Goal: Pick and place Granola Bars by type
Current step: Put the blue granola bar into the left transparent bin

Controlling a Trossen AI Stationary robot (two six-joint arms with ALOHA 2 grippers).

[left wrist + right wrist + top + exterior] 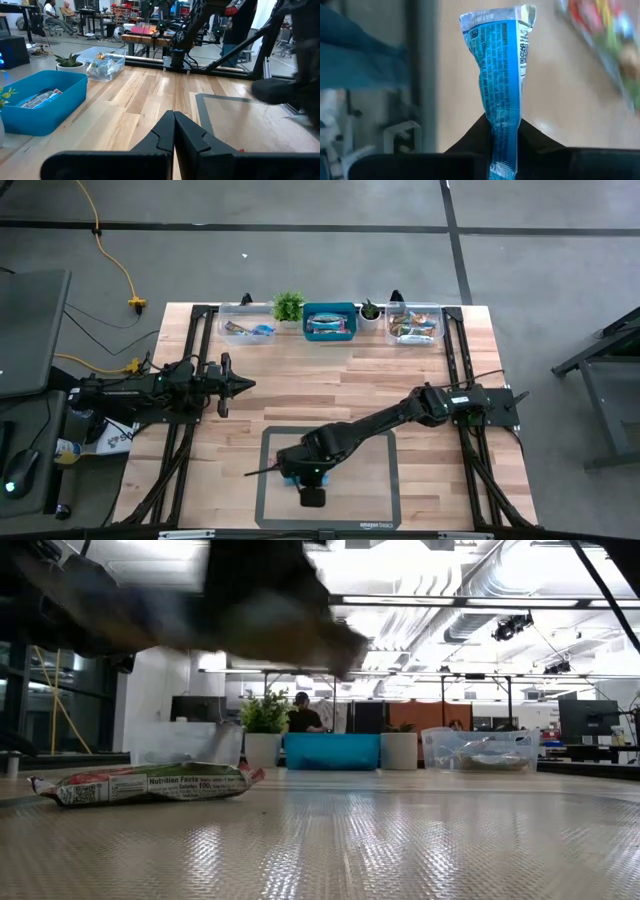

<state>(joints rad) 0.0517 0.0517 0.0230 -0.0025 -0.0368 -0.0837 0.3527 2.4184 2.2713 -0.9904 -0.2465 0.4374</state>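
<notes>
Right gripper over the grey mat at the table's near edge, fingers clamped on a light blue granola bar, multicoloured bar lying on the mat, left gripper pressed together, waiting above the table's left side.

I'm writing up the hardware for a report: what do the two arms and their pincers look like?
Both arms are dark, near-black, jointed links. The left pincer tapers to a point; its two matte black fingers are wedge-shaped. The right pincer is equally black, and a white label sits on that arm near its base.
</notes>
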